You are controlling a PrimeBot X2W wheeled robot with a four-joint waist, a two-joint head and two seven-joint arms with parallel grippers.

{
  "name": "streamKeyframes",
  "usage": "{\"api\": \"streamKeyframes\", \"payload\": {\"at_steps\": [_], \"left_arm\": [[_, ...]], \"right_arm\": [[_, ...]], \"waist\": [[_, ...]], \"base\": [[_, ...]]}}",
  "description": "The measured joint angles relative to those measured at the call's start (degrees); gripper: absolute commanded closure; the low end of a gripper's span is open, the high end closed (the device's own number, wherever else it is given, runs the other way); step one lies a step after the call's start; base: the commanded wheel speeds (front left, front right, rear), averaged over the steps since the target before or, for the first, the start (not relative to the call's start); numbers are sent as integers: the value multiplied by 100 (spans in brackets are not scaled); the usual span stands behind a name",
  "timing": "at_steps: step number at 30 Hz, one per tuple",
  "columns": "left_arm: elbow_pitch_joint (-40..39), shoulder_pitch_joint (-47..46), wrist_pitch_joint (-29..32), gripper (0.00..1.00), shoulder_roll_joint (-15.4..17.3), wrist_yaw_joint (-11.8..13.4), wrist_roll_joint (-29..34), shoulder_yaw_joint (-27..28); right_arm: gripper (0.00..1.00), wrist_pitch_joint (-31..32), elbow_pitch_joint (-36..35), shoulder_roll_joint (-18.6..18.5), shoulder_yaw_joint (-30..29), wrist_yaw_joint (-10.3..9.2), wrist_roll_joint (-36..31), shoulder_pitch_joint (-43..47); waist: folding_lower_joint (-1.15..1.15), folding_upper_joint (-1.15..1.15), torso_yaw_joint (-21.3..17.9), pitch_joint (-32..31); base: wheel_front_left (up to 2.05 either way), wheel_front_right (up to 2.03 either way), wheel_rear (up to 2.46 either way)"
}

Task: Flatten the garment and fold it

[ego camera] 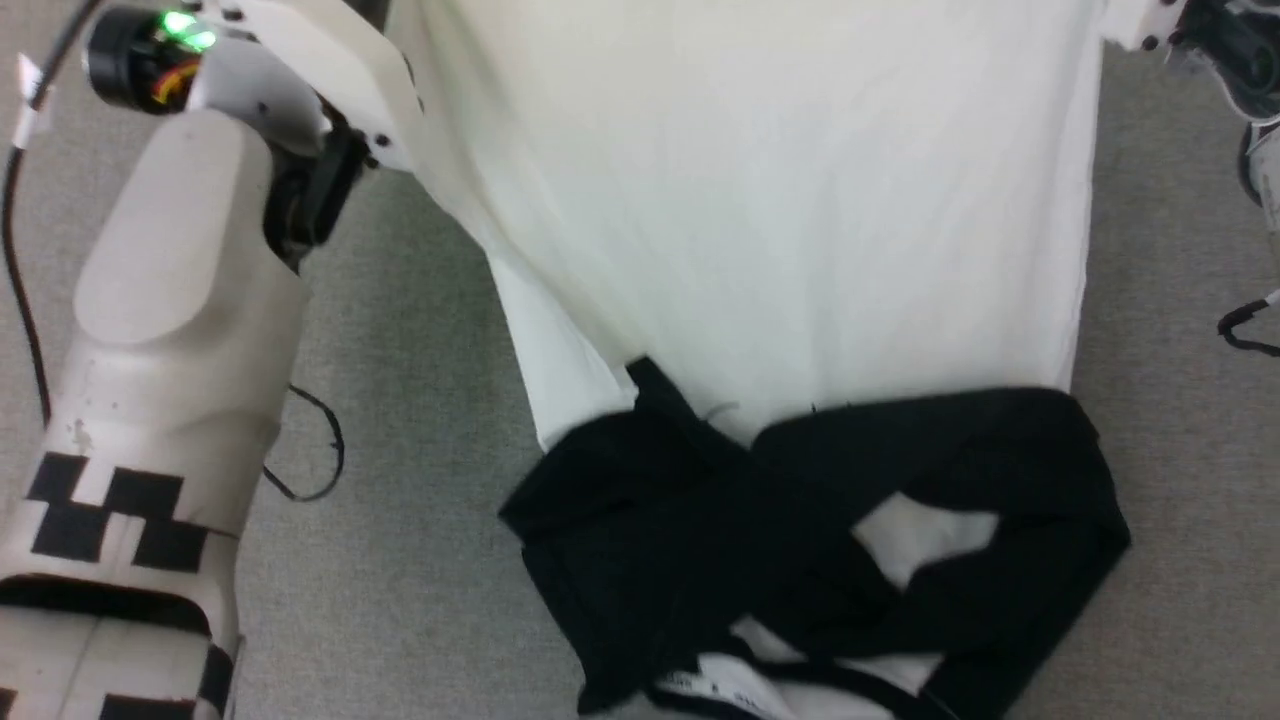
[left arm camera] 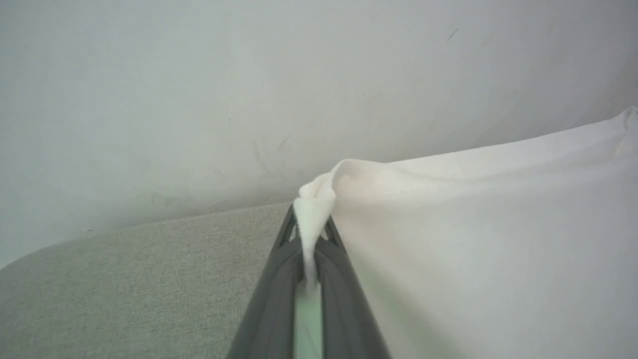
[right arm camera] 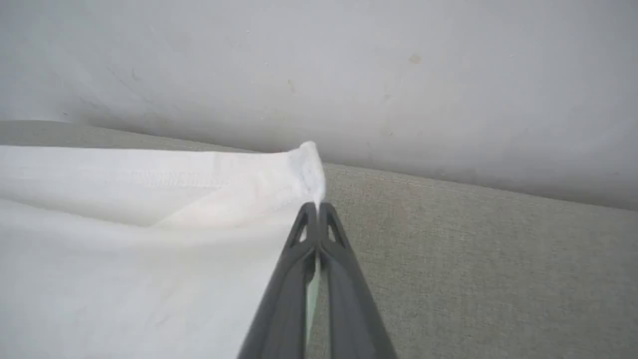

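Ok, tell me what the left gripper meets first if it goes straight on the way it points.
Beyond the pinched corner of the garment, the left gripper would probably meet the pale wall above the grey carpet; depth is unclear.

Grey carpet (ego camera: 420, 560), pale wall (left arm camera: 199, 99).

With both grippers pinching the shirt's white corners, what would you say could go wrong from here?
1. The right gripper pinches only the very edge of the garment at its corner, so pulling it taut may slip it free.
2. The left gripper holds a twisted wad, so that corner may land rolled.
3. The black sleeves lie bunched and crossed on the grey surface; spreading may trap those creases.
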Motion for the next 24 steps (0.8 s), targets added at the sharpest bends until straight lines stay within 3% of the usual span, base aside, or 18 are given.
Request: {"api": "streamKeyframes", "payload": {"at_steps": [7,11,18,24], "left_arm": [[141,-254,-503,100,42,66,43,90],[-5,42,-657,100,60,91,-5,127],[-993,2097,-789,100,130,454,-346,316],[-2281,3864,-535,100,416,808,-557,405]], "right_arm": [[100,-931,-252,-169,270,7,225,16],[100,-1301,-675,-322,565,5,455,414],[100,-1386,-1792,-672,1131,5,1024,2381],[100,-1244,-2798,-953,993,7,1343,4098]], "waist": [[0,0,-134,-482],[-1,0,-195,-768],[-1,-1,-271,-1324],[-2,-1,-360,-1763]], "base": [[0,0,0],[0,0,0],[0,0,0],[0,0,0]]}}
